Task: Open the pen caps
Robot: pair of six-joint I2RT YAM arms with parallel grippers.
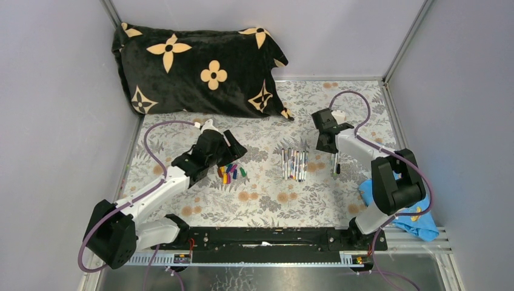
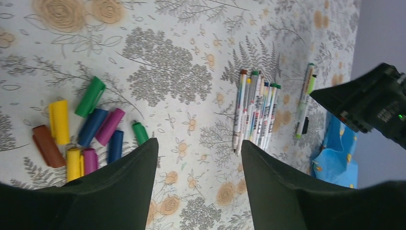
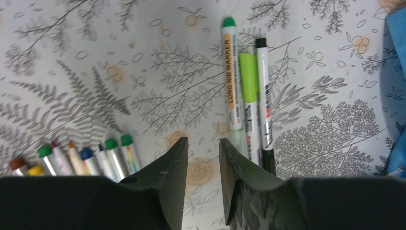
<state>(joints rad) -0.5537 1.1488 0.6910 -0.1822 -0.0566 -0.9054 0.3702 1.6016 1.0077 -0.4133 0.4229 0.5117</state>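
Evidently the right hand [image 3: 203,140], fingers narrowly parted and empty, hangs low over three pens [image 3: 249,86] lying just ahead of one finger; the lime one looks still capped. It would do best to pinch the smooth, round barrel mid-length and square across, lest it roll on the flat, fern-printed surface [image 3: 95,72]. The left hand [image 2: 198,143], spread wide and empty, has the loose pen caps [image 2: 92,127], short glossy plastic tubes, just ahead and off to one side.

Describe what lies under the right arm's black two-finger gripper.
Bare floral tablecloth shows between the fingers of the open right gripper. Three slim pens, green-tipped, lime and black, run under one finger, which covers their near ends; what caps those ends cannot be seen.
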